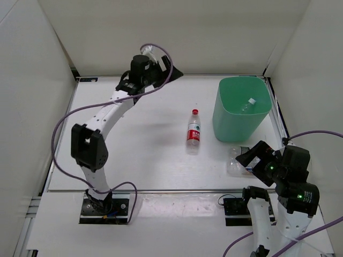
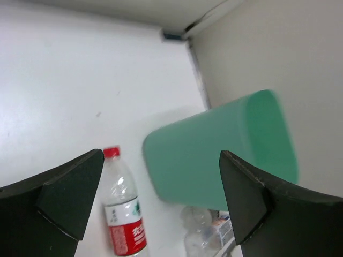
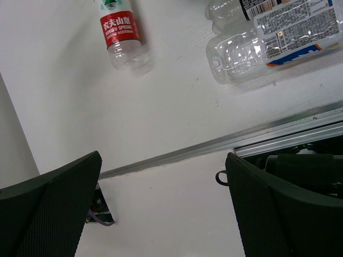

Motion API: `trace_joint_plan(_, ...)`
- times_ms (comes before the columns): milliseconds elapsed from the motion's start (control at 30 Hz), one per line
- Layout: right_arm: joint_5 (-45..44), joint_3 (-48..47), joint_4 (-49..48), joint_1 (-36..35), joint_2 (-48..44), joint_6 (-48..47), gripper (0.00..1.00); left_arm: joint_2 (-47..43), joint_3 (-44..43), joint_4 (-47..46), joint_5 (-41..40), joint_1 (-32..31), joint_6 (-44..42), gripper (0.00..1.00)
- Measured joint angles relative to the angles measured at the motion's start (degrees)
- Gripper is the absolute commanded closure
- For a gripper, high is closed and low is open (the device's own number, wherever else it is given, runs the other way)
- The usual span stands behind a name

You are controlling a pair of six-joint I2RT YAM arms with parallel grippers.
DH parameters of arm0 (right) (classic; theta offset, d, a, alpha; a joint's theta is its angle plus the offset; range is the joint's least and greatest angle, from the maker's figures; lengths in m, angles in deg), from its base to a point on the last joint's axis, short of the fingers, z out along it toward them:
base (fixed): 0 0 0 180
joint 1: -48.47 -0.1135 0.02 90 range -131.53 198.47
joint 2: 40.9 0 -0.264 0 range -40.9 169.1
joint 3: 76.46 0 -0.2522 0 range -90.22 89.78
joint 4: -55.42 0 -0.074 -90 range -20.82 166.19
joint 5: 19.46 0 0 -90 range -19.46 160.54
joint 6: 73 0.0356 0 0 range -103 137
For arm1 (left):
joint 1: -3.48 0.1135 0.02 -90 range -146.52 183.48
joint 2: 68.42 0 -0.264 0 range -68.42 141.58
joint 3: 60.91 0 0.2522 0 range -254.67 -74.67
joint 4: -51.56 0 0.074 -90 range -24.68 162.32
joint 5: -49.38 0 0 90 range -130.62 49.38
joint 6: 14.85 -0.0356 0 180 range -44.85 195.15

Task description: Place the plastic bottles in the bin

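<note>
Logging what I cannot see whole: white-capped bottle [image 1: 246, 105] partly shown inside mint-green bin [image 1: 236, 126]; stubby bottle [image 3: 241, 53] cut off at my right wrist view's top. Red-capped bottle [image 1: 193, 131] lies mid table [image 1: 144, 150], open room around, left of bin. Right gripper [image 3: 161, 206] spread, empty, well above stubby bottle. Left gripper [image 2: 161, 206] spread, empty, well apart from bottles.

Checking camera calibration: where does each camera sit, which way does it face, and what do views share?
Top external: above and behind the bases, looking down on the table; left arm and right arm show.
Left wrist: on the left gripper, facing across the table at the bin; its fingers show.
Right wrist: on the right gripper, looking down at the table's near edge; its fingers show.
Shared: all three see the red-label bottle and the stubby bottle.
</note>
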Motion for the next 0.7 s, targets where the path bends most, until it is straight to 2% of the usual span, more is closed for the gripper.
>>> trace_joint_plan(100,0.4,0.5,0.0,0.0,0.0,0.0,0.00,8.1,2.8,0.4,3.4,1.1,2.7,0.00)
trace_joint_plan(300,1.0,0.9,-0.2,0.0,0.1,-0.2,0.00,25.6,2.9,4.3,9.9,-1.3,5.0,0.00)
trace_joint_plan(333,1.1,1.1,-0.4,0.0,0.1,-0.3,0.00,26.7,2.8,3.9,12.4,-1.5,6.1,0.00)
trace_joint_plan(700,0.3,1.4,-0.4,0.0,0.3,-1.6,0.00,25.9,4.0,4.7,13.7,-2.1,5.9,0.00)
